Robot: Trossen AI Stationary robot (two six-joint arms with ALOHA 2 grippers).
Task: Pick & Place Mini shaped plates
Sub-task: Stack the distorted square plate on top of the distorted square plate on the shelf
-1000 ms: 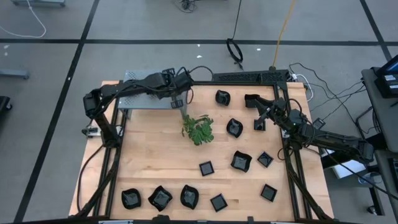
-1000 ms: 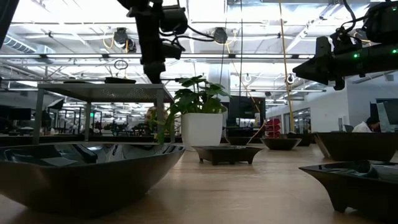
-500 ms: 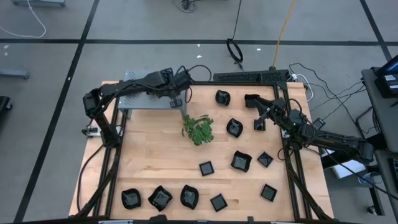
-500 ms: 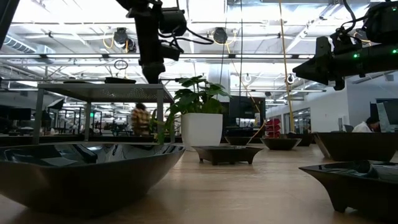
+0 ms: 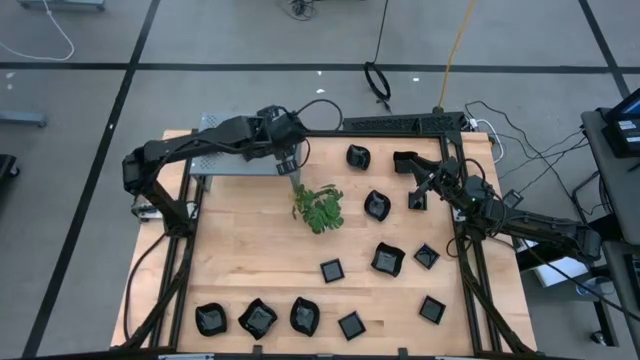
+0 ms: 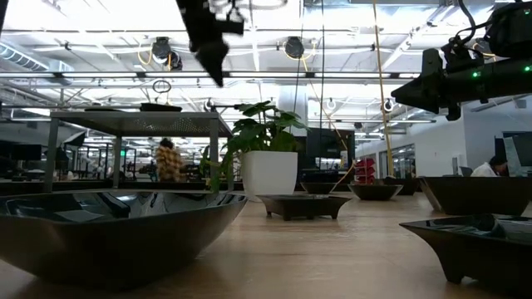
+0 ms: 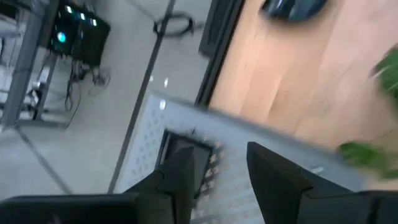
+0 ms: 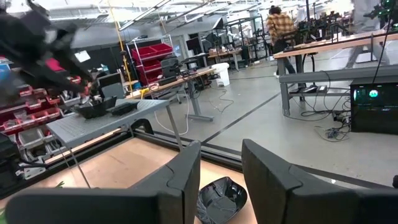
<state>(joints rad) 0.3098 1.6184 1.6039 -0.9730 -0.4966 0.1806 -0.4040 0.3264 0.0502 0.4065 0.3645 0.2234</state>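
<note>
The left gripper (image 5: 291,166) is hanging over the right end of the grey perforated box (image 5: 225,160), its fingers (image 7: 186,171) standing apart and holding nothing; a dark square thing on the box (image 7: 186,149) is blurring behind them. The right gripper (image 5: 420,183) is waiting near the table's far right, fingers parted and empty. The mini shaped plates (image 5: 388,259) are lying scattered across the wooden table (image 5: 240,250), some cut off in the low view. A plant sprig (image 5: 318,208) is sitting mid-table.
</note>
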